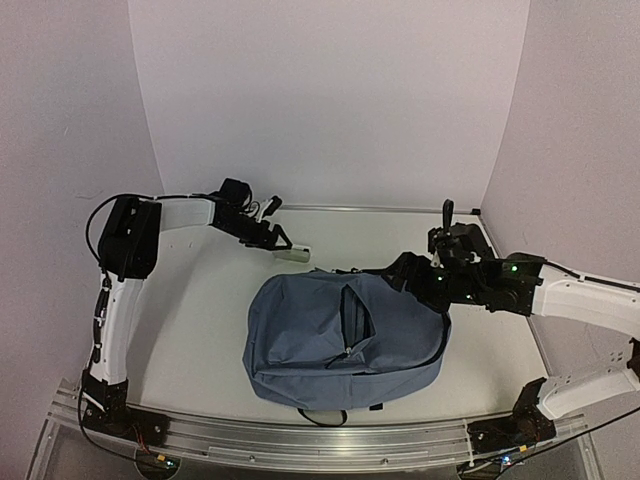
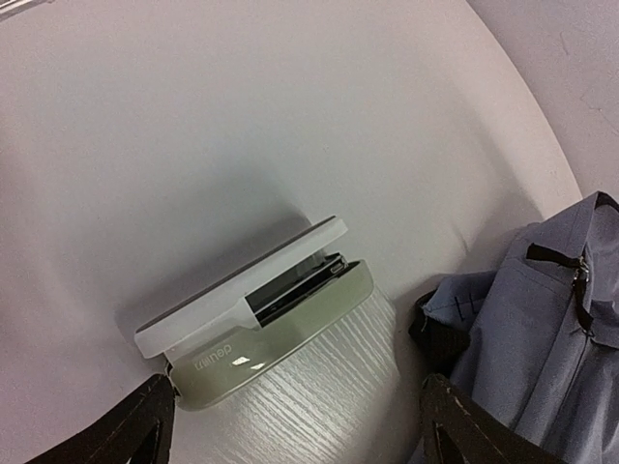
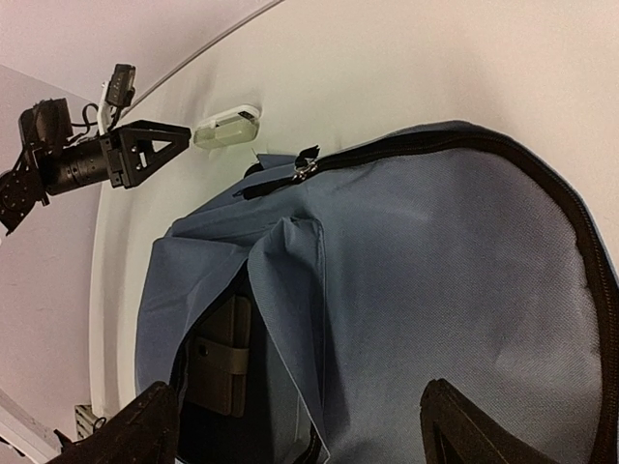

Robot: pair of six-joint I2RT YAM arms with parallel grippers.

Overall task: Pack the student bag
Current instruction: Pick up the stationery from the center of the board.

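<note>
- While both arms extend inward, the count stands: one student bag (image 1: 345,340), one small pale case (image 2: 256,309) with its lid ajar, two arms.
- Bag lies flat mid-desk (image 1: 200,300) between the arms, zip agape.
- Pose, left end effector (image 1: 283,240): stretched to the far side, jaws wide, empty, just beside the case.
- Pose, right end effector (image 1: 415,272): low at the bag's far edge, jaws wide, holding nothing.

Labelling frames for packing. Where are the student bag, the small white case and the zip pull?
student bag (image 1: 390,335): top view, on its blue fabric.
small white case (image 2: 222,304): left wrist view, its white lid.
zip pull (image 3: 307,171): right wrist view, its metal slider.
</note>
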